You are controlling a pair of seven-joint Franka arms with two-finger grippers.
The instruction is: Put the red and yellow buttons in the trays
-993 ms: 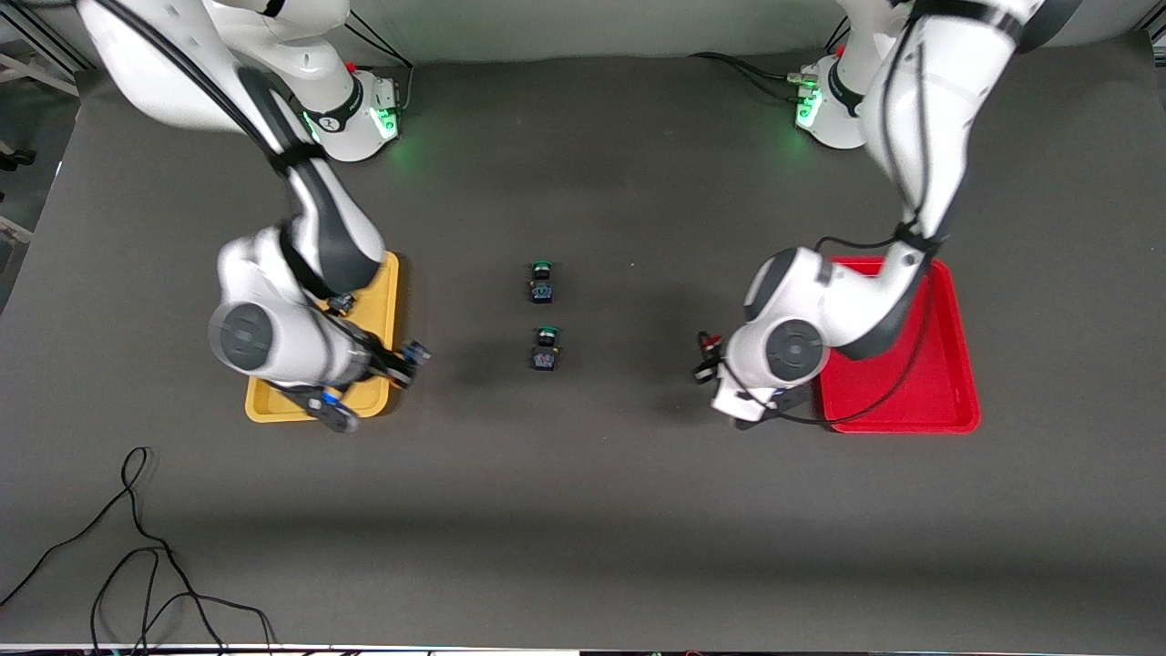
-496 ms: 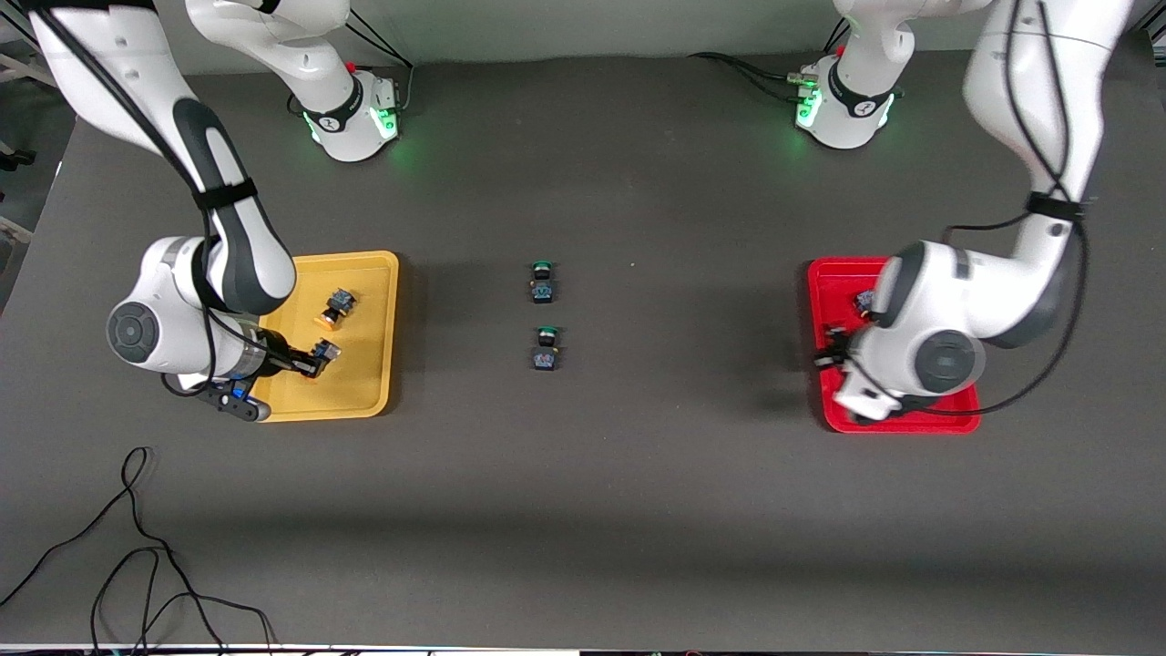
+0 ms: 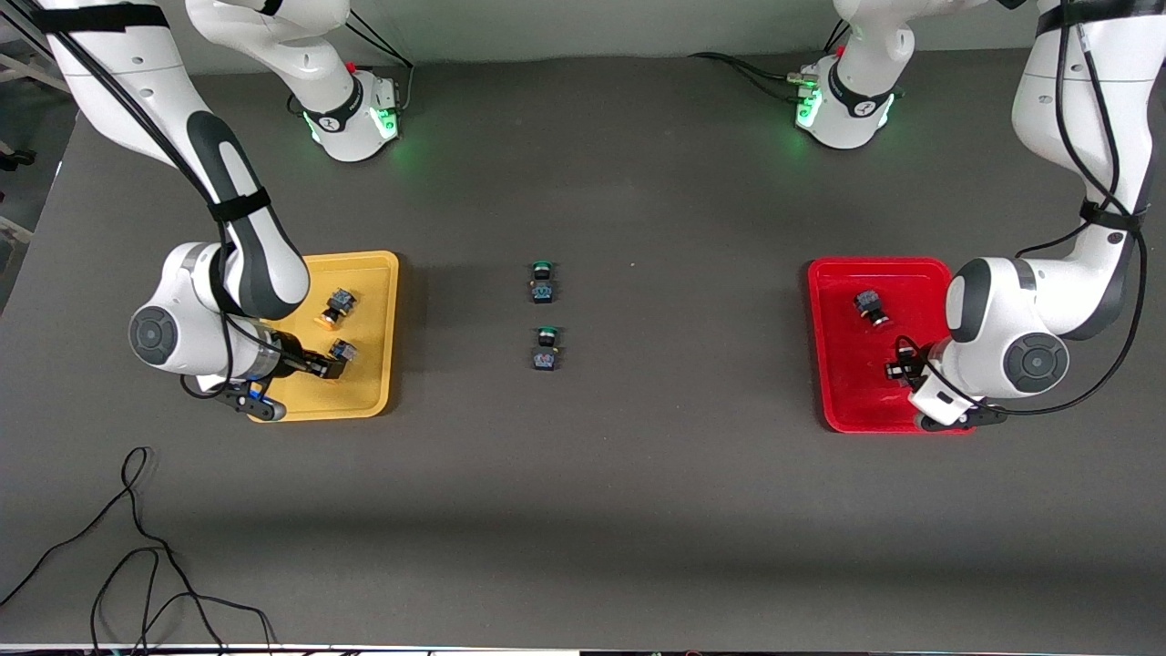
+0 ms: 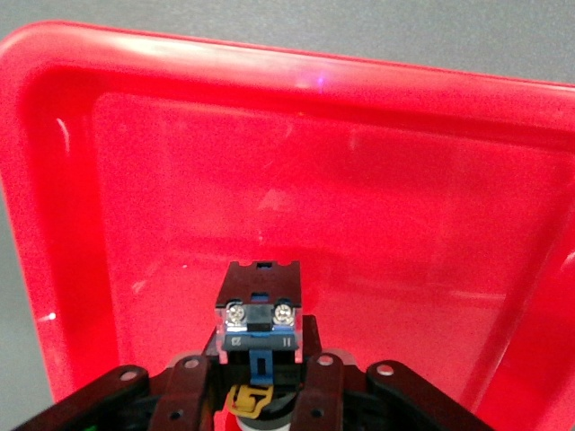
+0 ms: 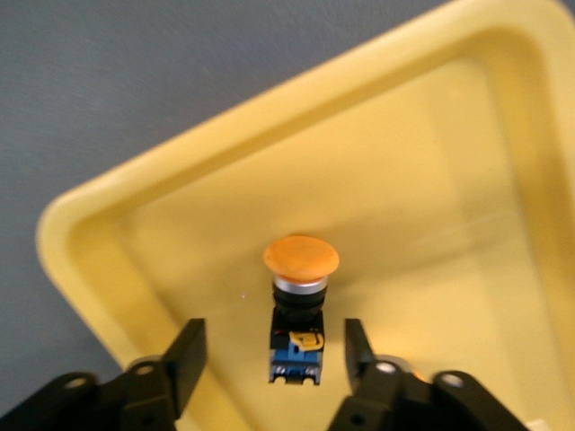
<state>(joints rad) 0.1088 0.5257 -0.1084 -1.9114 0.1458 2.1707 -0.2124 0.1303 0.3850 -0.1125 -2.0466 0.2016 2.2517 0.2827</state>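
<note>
Red button [image 4: 259, 310] clenched in left tool [image 4: 260, 382], cap hidden; right tool [image 5: 269, 355] released.

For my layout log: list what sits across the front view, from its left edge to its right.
Loose black cable → shallow yellow plastic tray → two green-capped push-button switches → shallow red plastic tray.

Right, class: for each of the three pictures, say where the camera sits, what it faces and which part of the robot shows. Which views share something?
Front view: high across the table, facing the bases; shows the right arm, the left arm and both trays.
Left wrist view: on the left wrist, looking into the red tray; the left pincer grips a button.
Right wrist view: on the right wrist, looking into the yellow tray; the open right pincer flanks an orange-capped button.
Shared: each wrist view's tray and button also appear in the front view.
</note>
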